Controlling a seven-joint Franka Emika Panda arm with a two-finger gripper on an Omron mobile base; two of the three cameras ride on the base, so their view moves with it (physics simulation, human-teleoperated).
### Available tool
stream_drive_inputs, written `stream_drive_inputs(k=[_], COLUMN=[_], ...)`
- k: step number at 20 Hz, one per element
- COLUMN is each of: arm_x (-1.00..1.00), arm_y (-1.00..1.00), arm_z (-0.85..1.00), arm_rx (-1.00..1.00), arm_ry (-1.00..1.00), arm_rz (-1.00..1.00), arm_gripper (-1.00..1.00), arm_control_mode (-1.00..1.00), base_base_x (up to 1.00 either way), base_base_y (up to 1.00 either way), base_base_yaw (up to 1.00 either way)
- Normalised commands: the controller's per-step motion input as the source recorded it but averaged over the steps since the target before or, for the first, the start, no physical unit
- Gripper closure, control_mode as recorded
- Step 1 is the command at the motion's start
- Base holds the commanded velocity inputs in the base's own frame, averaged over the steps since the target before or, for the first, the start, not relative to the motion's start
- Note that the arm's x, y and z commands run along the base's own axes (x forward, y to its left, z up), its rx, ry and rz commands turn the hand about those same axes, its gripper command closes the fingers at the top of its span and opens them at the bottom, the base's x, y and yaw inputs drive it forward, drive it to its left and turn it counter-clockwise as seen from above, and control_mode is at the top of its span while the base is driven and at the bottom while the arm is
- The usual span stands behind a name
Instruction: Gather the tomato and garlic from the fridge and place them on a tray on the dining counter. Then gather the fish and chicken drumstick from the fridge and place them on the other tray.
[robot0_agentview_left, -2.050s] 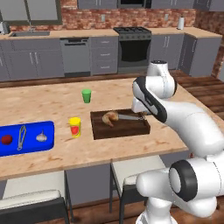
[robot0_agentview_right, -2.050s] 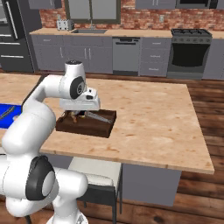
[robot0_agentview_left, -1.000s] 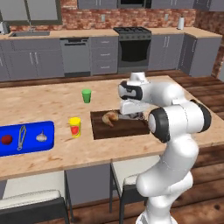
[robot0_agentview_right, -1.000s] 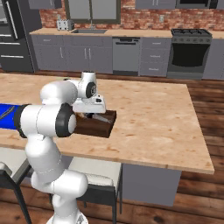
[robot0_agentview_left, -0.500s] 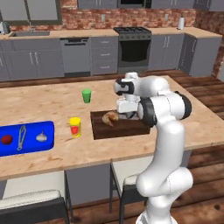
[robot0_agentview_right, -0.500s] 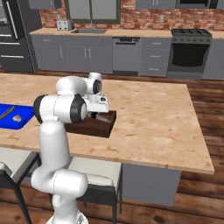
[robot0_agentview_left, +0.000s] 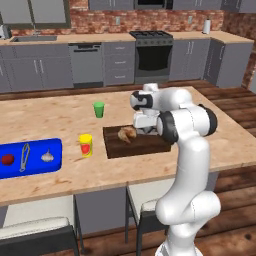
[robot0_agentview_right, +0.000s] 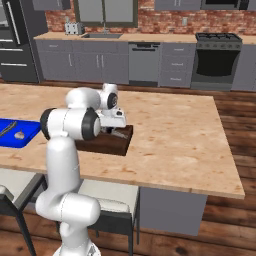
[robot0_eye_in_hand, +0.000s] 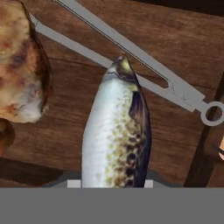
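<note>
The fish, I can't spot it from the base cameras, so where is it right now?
In the hand view the fish hangs from the gripper over the brown tray, chicken drumstick on its left, metal tongs behind its head.

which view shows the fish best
The hand view: the fish runs up its middle, speckled and silvery, above the dark wooden tray, beside the chicken drumstick. In both base views the arm covers the spot where the fish would be, so there it can't be made out.
</note>
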Motion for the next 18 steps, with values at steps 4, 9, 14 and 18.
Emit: stream_drive_inputs(k=[4,9,14,18], arm_x=[-0.02,-0.01,0.00,0.00], arm_y=[0.00,0.00,0.00,0.00], arm_z=[-0.16,-0.34,-0.27,0.00], arm_rx=[0.00,0.00,0.00,0.00], arm_ry=[-0.33,-0.28,-0.13,0.00], arm_rz=[0.00,0.00,0.00,0.00], arm_gripper=[1.00,1.00,1.00,-1.00], arm_control_mode=[-1.00,-1.00,-1.00,-1.00], base_base_x=[0.00,0.00,0.00,0.00], base_base_y=[0.00,0.00,0.00,0.00], base_base_yaw=[0.00,0.00,0.00,0.00])
